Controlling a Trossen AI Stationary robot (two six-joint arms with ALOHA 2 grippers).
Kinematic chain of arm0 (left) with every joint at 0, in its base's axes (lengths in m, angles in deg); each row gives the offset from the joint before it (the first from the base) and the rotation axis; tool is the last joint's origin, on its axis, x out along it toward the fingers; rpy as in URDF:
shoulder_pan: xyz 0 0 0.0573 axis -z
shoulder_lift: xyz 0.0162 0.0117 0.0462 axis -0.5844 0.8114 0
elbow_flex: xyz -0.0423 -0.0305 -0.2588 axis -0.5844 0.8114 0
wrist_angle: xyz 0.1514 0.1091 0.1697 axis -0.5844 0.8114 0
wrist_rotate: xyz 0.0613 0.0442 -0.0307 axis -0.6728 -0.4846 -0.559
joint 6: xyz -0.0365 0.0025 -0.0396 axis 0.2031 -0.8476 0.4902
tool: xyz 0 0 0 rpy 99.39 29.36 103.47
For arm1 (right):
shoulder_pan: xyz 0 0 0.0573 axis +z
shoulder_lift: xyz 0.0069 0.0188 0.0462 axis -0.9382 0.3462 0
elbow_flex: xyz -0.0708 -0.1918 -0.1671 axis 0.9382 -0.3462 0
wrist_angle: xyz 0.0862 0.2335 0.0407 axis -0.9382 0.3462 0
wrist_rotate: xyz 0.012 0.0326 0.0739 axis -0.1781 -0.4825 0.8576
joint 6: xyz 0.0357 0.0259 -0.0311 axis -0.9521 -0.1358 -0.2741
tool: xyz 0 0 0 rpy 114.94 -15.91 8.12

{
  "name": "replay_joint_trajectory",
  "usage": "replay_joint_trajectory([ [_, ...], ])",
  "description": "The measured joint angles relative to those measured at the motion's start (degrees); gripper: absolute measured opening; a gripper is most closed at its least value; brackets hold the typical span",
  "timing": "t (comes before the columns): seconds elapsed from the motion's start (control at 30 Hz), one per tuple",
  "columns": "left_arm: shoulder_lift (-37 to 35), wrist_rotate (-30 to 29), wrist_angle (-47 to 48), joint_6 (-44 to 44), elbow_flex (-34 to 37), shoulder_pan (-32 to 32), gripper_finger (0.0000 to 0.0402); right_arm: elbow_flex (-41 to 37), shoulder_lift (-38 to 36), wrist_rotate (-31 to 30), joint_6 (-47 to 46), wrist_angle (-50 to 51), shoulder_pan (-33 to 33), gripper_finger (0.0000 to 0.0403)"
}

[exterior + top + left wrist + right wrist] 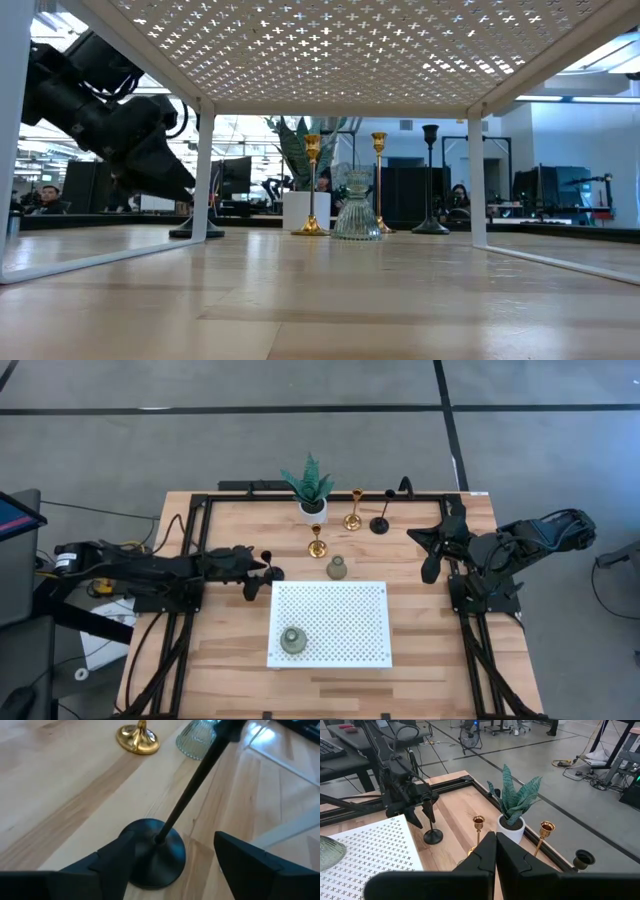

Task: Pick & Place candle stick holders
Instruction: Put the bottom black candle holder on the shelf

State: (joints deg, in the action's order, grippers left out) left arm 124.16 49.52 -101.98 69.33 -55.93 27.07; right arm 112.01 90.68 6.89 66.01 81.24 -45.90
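Straddling black holder (155,852): left end effector (172,865)

Gold holders (353,510), black holders (380,520), grey-green holders (337,567), white cross-perforated shelf (340,625)

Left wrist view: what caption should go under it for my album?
The left gripper, jaws open, straddles a black candle stick holder standing on the wooden table.

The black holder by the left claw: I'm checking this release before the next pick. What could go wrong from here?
1. The left claw is open, its fingers either side of the black holder; a sideways pull-back could clip the thin stem and tip it.
2. The holder stands near the white perforated rack's corner, so if it fell it might strike the rack.
3. The grey-green holder and gold holder stand nearby, so a wide sweep might hit them.
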Motion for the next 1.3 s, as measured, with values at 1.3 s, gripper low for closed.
replay_joint_trajectory([
  [1.3, 20.58, -8.01, -18.87, 1.59, -0.04, 0.0, 0.0149, 0.0, 0.0, -0.01, 0.02, 0.0, 0.01, 0.0],
])
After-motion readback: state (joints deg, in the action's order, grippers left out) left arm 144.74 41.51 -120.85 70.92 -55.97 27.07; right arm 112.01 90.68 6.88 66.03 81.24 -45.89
